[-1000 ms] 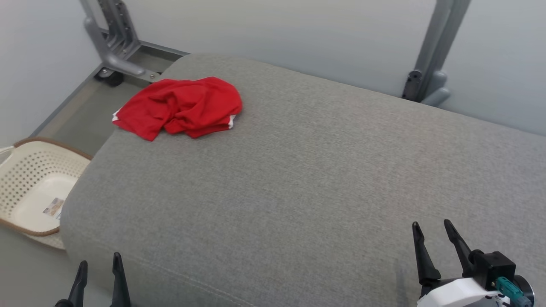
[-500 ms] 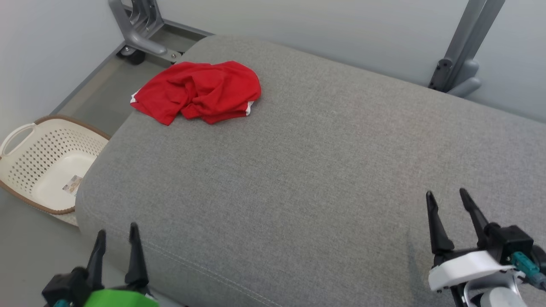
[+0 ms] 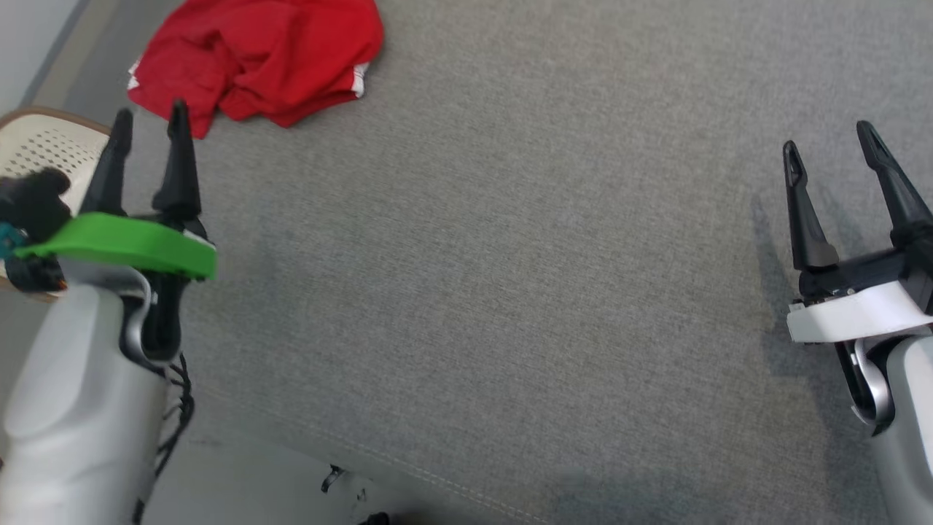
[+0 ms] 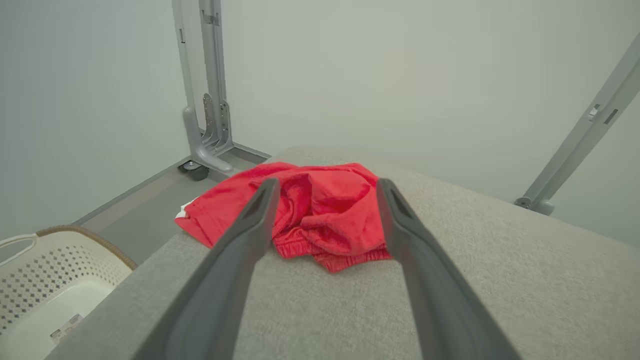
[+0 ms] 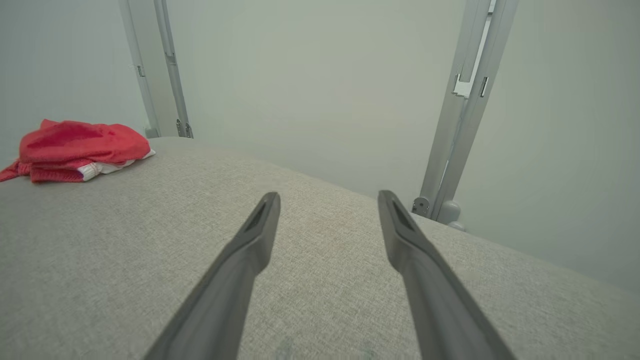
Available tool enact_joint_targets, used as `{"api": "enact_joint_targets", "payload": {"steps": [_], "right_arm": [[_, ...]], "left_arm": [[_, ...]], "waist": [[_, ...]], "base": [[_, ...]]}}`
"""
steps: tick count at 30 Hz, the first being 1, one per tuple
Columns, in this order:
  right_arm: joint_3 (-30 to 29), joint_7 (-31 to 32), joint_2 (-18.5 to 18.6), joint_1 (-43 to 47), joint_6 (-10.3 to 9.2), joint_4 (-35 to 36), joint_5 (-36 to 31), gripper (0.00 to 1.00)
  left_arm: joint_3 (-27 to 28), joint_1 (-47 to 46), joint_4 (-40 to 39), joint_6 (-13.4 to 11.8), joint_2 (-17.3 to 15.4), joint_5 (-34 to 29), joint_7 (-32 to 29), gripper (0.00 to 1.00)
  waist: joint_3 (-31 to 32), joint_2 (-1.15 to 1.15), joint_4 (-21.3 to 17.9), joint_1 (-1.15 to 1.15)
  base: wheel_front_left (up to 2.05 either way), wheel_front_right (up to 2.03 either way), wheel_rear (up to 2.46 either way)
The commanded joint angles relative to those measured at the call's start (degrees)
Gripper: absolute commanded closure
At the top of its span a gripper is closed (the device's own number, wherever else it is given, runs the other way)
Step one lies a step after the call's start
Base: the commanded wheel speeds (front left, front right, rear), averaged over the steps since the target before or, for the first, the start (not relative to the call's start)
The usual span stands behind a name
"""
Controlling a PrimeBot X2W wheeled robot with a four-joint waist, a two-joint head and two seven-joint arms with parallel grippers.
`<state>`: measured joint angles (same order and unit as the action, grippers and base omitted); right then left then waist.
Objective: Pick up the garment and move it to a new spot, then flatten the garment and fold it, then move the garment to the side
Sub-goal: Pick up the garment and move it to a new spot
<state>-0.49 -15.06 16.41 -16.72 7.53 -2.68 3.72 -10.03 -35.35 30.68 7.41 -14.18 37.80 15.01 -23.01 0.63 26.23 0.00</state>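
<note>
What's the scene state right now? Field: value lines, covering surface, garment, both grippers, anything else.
grey cushion: broad work surface
red garment: crumpled heap at the cushion's far left corner, not flattened
left gripper: open, empty, pointing at the garment
right gripper: open, empty, above the cushion's right side
cream basket: on the floor, left of the cushion

Looking at a grey upholstered cushion (image 3: 510, 292): woven fabric, rounded corners, stitched seam along the near edge. Carries one crumpled red garment (image 3: 255, 58) at the far-left corner, bunched in folds, white trim showing, reaching the left edge.
</note>
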Motion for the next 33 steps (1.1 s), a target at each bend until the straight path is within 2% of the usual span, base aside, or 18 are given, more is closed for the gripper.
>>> {"api": "enact_joint_targets", "payload": {"steps": [1,6,12,19,22,23,24,25,26,29,33], "right_arm": [[0.2,-0.1,0.5,-1.4,-0.08,0.6,-0.4,0.0],[2.4,-0.2,0.1,-3.8,-0.08,3.6,-0.9,0.0],[3.7,-0.1,0.4,-4.2,-0.08,7.9,-1.4,0.0],[2.6,-0.1,1.3,-2.2,-0.08,11.9,-1.0,0.0],[1.6,-0.1,1.4,-0.5,-0.08,12.8,-0.9,0.0],[1.5,-0.1,1.4,-0.1,-0.08,12.9,-0.9,0.0],[1.2,-0.1,1.5,0.2,-0.08,12.9,-0.9,0.0],[1.0,-0.1,1.6,0.4,-0.08,12.8,-0.9,0.0],[0.8,-0.1,1.5,0.7,-0.08,12.8,-0.9,0.0],[0.7,-0.1,1.2,1.3,-0.08,12.5,-0.8,0.0],[1.0,-0.1,0.6,0.8,-0.08,12.0,-0.4,0.0]], "left_arm": [[-0.8,-2.1,0.8,0.1,-0.8,1.2,0.0,0.0],[-6.0,-11.0,8.0,0.1,-6.9,9.2,-1.8,0.0],[-9.1,-16.4,13.4,0.1,-10.6,19.7,-4.8,0.0],[-12.7,-18.9,19.3,0.1,-12.0,26.0,-6.8,0.0],[-14.7,-17.7,22.1,0.1,-11.4,29.1,-8.7,0.0],[-15.1,-17.4,22.6,0.0,-11.3,29.6,-9.1,0.36],[-15.5,-17.1,23.2,0.0,-11.3,30.2,-9.2,0.59],[-15.9,-17.0,23.3,0.0,-11.1,31.0,-9.5,0.96],[-16.5,-16.7,22.9,0.0,-10.8,31.6,-9.9,1.0],[-18.2,-16.1,21.2,0.1,-11.3,32.8,-9.6,1.0],[-17.8,-16.3,16.0,0.2,-12.5,35.0,-5.0,1.0]], "waist": [[-13.5,-0.63,-7.2,0.0],[-15.3,-0.63,-11.3,0.0],[-16.5,-0.63,-15.4,0.0],[-17.8,-0.63,-17.2,0.0],[-17.4,-0.63,-17.3,0.0],[-17.2,-0.63,-17.3,0.0],[-17.1,-0.63,-17.2,0.0],[-16.9,-0.63,-17.0,0.0],[-16.6,-0.63,-16.8,0.0],[-15.4,-0.63,-16.3,0.0],[-13.7,-0.63,-16.0,0.0]], "base": [[0.0,0.0,0.0],[0.0,0.0,0.0],[0.0,0.0,0.0],[0.0,0.0,0.0],[0.0,0.0,0.0],[0.0,0.0,0.0],[0.0,0.0,0.0],[0.0,0.0,0.0],[0.0,0.0,0.0],[0.0,0.0,0.0],[0.0,0.0,0.0]]}}
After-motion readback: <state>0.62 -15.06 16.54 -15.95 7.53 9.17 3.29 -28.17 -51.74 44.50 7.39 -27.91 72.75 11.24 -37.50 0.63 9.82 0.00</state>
